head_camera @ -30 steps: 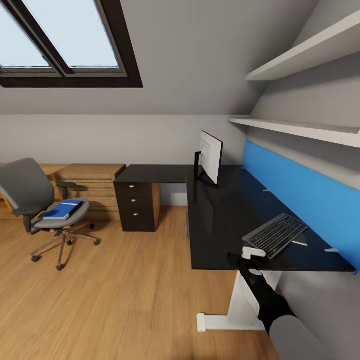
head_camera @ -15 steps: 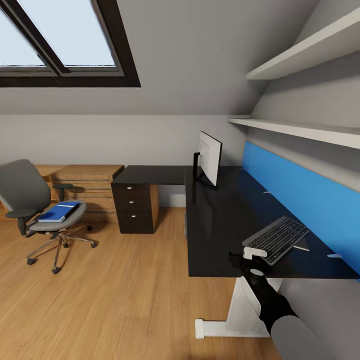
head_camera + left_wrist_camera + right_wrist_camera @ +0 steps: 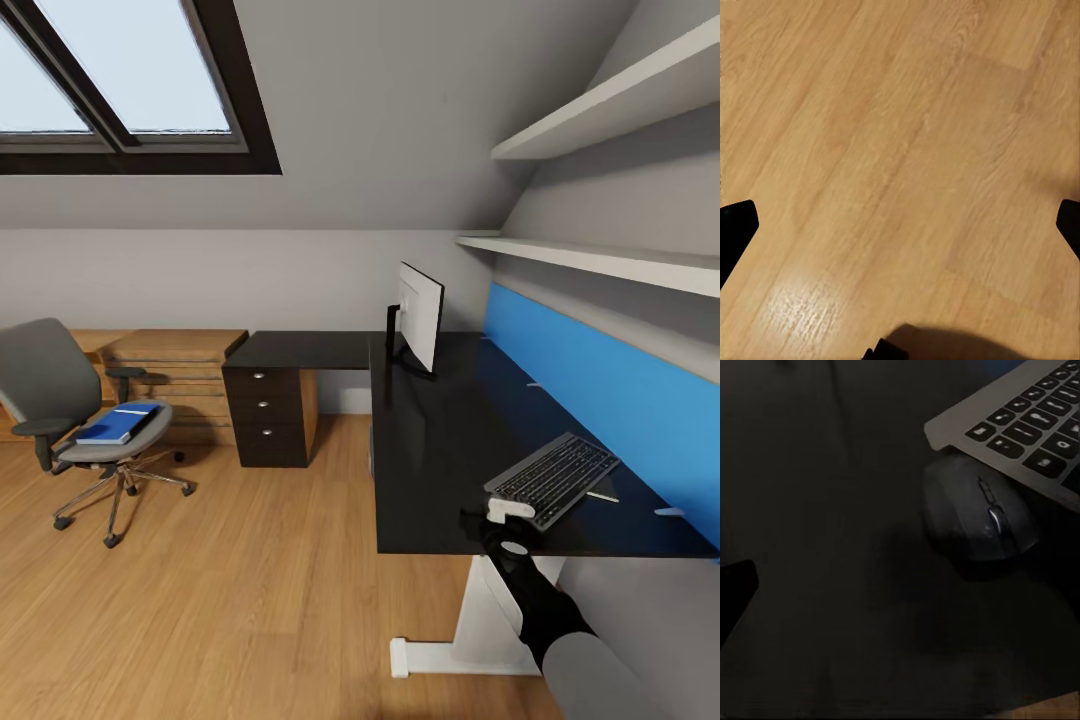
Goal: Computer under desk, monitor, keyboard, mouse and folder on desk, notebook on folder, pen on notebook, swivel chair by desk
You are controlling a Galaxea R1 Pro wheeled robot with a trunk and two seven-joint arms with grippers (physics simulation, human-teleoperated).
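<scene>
- The right end effector (image 3: 508,512) hangs over the near edge of the counter (image 3: 440,450), its fingers spread open and empty.
- In the right wrist view a dark mouse (image 3: 979,517) lies on the glossy black top, with the corner of the keyboard (image 3: 1020,427) seemingly overlapping it.
- The left end effector, seen in the left wrist view, is open above the wood floor (image 3: 900,165).
- Farther along the counter stands the monitor (image 3: 420,315).
- Well apart, the swivel chair (image 3: 70,400) carries the folder (image 3: 118,424).
</scene>
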